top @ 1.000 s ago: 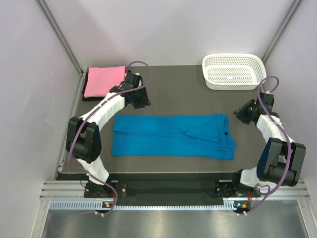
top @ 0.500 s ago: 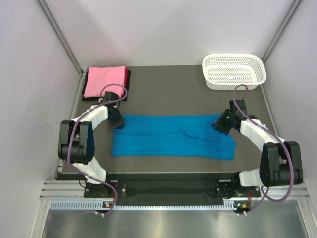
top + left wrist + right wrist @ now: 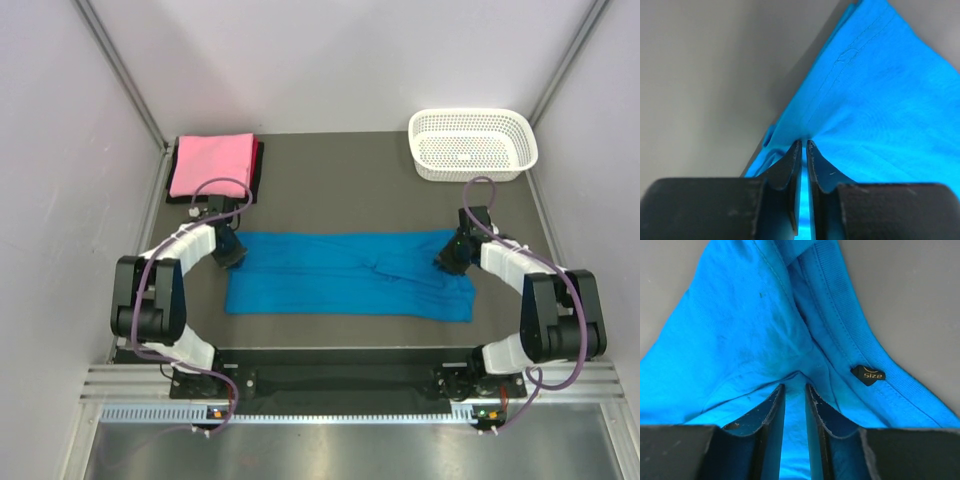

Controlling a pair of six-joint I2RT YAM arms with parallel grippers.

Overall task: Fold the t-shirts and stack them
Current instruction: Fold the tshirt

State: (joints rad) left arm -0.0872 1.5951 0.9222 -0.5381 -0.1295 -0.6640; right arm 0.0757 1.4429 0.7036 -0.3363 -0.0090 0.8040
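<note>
Your left gripper (image 3: 803, 143) is shut just over the turquoise t-shirt (image 3: 340, 278) toward the left edge of the table (image 3: 350, 190). Your right gripper (image 3: 795, 386) is partly open over its collar end

you see a dark grey table top (image 3: 370, 190) enclosed by pale walls (image 3: 340, 60) at the back and both sides. aluminium struts (image 3: 121, 70) run up the two rear corners. a slotted metal rail (image 3: 340, 398) borders the near edge, with a shiny steel panel (image 3: 340, 450) below it. light is even.
</note>
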